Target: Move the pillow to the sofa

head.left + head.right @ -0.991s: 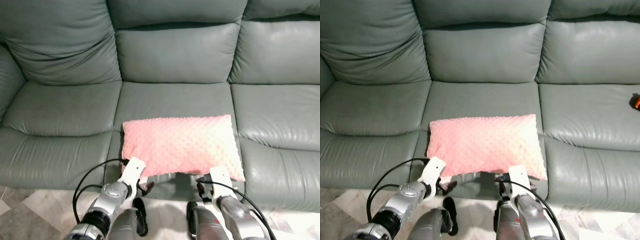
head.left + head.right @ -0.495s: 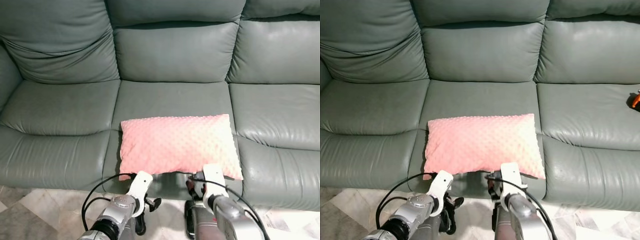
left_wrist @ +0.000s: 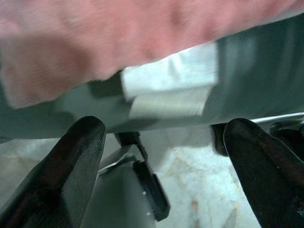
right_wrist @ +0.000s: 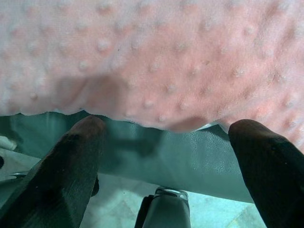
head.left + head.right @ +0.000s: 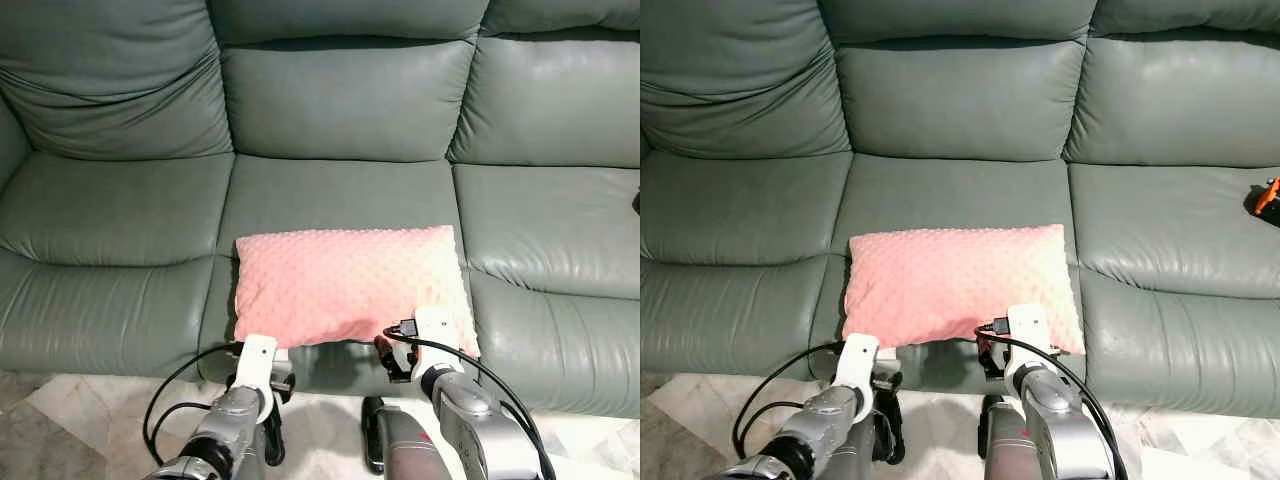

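A pink dotted pillow [image 5: 345,285] lies flat on the middle seat of the grey-green leather sofa [image 5: 340,190], its front edge hanging slightly over the seat's front. My left gripper [image 3: 166,156] is open just below the pillow's front left corner, where a white label [image 3: 171,85] hangs; nothing is between its fingers. My right gripper [image 4: 166,156] is open just below the front right edge of the pillow [image 4: 156,57], holding nothing. From the head, the left gripper [image 5: 272,380] and right gripper [image 5: 393,355] sit against the sofa front.
A small orange object [image 5: 1267,197] lies on the right seat near the view's edge. Pale tiled floor [image 5: 60,420] runs along the sofa front. My own dark legs [image 5: 372,445] stand close to the sofa base.
The left gripper has dropped away from the pillow's front left corner. The right gripper stays under the front right edge. The pillow lies still; the view has shifted a little.
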Available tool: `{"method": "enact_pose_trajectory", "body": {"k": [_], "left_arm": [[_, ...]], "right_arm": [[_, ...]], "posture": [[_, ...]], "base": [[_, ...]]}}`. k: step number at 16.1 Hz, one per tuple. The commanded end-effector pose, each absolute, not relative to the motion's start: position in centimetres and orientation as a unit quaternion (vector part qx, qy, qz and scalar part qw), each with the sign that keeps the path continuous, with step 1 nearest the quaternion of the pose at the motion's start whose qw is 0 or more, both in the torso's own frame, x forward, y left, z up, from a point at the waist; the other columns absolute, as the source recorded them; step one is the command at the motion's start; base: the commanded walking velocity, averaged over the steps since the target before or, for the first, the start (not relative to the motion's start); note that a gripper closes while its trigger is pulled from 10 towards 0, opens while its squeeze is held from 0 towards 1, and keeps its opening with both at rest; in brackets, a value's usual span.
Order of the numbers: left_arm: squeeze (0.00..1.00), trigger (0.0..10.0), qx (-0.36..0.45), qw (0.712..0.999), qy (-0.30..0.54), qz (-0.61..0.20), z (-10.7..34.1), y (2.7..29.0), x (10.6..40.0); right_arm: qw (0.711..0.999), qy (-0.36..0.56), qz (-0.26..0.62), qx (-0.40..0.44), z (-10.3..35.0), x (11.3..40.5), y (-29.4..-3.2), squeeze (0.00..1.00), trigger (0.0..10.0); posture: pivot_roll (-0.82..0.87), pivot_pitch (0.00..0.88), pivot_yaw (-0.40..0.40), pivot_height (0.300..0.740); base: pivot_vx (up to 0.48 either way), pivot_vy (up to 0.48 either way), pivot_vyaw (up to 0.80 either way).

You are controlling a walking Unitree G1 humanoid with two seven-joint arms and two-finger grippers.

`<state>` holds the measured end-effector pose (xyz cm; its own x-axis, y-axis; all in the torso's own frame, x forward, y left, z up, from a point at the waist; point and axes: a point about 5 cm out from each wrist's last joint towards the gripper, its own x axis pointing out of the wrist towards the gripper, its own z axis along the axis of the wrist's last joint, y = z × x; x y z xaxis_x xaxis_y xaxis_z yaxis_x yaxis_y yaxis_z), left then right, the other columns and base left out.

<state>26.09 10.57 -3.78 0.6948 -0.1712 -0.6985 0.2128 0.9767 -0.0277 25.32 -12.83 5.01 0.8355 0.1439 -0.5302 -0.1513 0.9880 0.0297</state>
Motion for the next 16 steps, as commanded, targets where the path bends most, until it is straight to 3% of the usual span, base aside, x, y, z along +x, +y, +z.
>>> {"method": "enact_pose_trajectory", "body": {"k": [1, 10, 16], "left_arm": [[0.0, 10.0, 0.024, 0.912, 0.398, -0.098, -4.7, 10.5, 24.9], [0.0, 10.0, 0.057, 0.918, 0.38, -0.101, -3.9, 7.9, 25.5], [0.0, 10.0, 0.014, 0.937, 0.34, -0.082, -1.8, 7.0, 27.9]], "right_arm": [[0.955, 0.288, 0.075, 0.0, 4.7, 24.8, -12.9, 0.0, 10.0], [0.956, 0.286, 0.07, 0.004, 5.1, 24.9, -12.5, 0.0, 10.0], [0.962, 0.268, 0.059, 0.012, 5.6, 25.2, -12.3, 0.0, 10.0]], "posture": [[-0.21, 0.376, 0.043, 0.74], [-0.23, 0.386, 0.049, 0.74], [-0.22, 0.395, 0.056, 0.74]], "base": [[0.0, 0.0, 0.0], [0.0, 0.0, 0.0], [0.0, 0.0, 0.0]]}}
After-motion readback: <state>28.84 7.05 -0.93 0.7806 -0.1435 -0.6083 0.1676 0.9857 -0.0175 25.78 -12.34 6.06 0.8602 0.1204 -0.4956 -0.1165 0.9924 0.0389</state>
